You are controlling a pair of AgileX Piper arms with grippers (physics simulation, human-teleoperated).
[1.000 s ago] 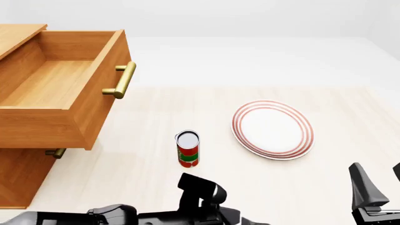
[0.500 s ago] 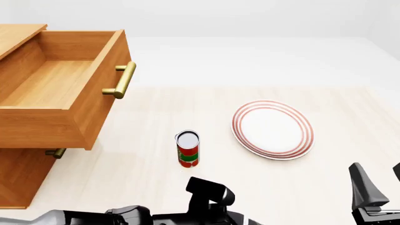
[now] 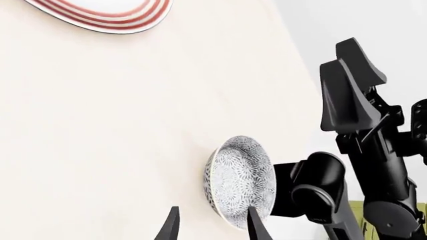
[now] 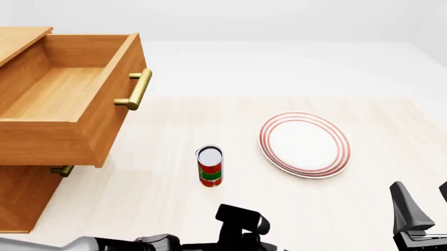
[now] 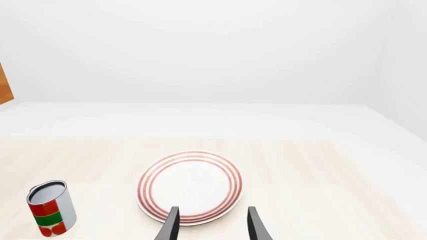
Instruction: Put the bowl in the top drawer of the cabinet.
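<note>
The bowl (image 3: 240,181), white with a dense grey-blue pattern, sits on the table in the left wrist view, close to the base of the right arm (image 3: 360,125). My left gripper (image 3: 212,225) is open just short of it, and one fingertip (image 3: 254,222) overlaps its rim. The front view hides the bowl and shows only the left arm's wrist (image 4: 241,224) at the bottom edge. The top drawer (image 4: 70,94) stands pulled out of the cabinet (image 4: 21,193), open and empty. My right gripper (image 5: 210,227) is open and holds nothing; it also shows at the lower right (image 4: 421,187).
A white plate with red rings (image 4: 304,144) lies right of centre. A red and green can (image 4: 209,166) stands upright between the plate and the cabinet. The drawer's brass handle (image 4: 136,89) juts out over the table. A smaller handle (image 4: 62,170) shows below the drawer.
The left arm has slid to the right and lower along the bottom edge of the front view. The right arm, plate, can and drawer have not moved.
</note>
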